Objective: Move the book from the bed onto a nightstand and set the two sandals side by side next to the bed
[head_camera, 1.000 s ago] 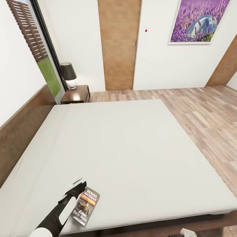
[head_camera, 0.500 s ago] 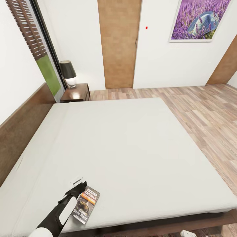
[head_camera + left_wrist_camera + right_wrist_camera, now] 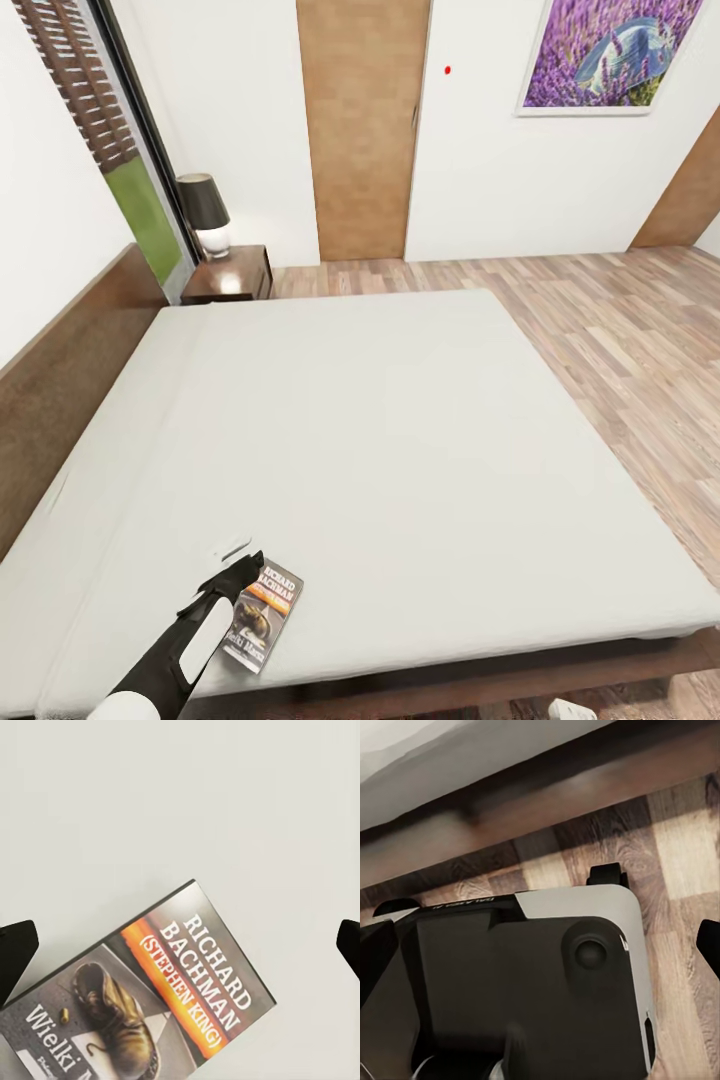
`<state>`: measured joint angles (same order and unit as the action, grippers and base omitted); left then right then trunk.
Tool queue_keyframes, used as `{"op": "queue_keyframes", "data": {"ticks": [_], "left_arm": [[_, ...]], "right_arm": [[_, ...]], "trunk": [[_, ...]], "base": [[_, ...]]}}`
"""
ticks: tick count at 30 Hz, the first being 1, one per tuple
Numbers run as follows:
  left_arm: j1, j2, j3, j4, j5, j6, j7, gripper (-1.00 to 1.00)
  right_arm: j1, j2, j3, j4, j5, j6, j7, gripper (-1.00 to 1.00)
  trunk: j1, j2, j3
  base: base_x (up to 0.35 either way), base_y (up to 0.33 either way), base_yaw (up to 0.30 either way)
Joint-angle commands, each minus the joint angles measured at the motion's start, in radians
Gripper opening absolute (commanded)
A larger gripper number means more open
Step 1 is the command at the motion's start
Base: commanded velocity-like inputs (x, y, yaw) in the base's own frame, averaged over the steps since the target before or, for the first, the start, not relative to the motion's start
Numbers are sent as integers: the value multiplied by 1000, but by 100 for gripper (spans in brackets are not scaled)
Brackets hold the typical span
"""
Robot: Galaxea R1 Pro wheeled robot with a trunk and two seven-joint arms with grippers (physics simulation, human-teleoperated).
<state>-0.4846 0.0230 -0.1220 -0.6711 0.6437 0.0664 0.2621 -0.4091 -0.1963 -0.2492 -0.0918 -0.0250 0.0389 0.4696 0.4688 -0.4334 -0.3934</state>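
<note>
One book (image 3: 258, 617) lies flat on the bed (image 3: 400, 440), right under and just beside the left pincer (image 3: 232, 573), whose two dark tips are spread wide with nothing between them. In the left wrist view the book's lower end is cut off. One nightstand (image 3: 228, 277) with one lamp (image 3: 205, 214) sits far beyond the pincer. Right pincer (image 3: 540, 945) is wide open too, over the floor (image 3: 682, 855) and the robot base (image 3: 532, 982).
</note>
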Motion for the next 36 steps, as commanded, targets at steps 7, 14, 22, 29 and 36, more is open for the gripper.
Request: {"op": "queue_keyframes", "data": {"ticks": [7, 14, 22, 29, 36], "left_arm": [[0, 2, -7, -2, 7, 3, 9, 100], [0, 2, -7, -2, 7, 3, 9, 100], [-1, 2, -7, -2, 7, 3, 9, 100], [-1, 2, -7, -2, 7, 3, 9, 100], [0, 2, -6, -2, 7, 3, 9, 100]], "right_arm": [[0, 0, -4, 0, -3, 4, 4, 100], [-1, 0, -4, 0, -3, 4, 4, 100], [0, 0, -4, 0, -3, 3, 4, 100], [0, 0, -4, 0, -3, 3, 4, 100], [0, 0, -4, 0, -3, 3, 4, 100]], "trunk": [[0, -2, -10], [12, -23, -21], [43, -79, -47], [69, -128, -69], [96, -177, -90]], "base": [[0, 0, 0], [0, 0, 0], [0, 0, 0], [0, 0, 0], [0, 0, 0]]}}
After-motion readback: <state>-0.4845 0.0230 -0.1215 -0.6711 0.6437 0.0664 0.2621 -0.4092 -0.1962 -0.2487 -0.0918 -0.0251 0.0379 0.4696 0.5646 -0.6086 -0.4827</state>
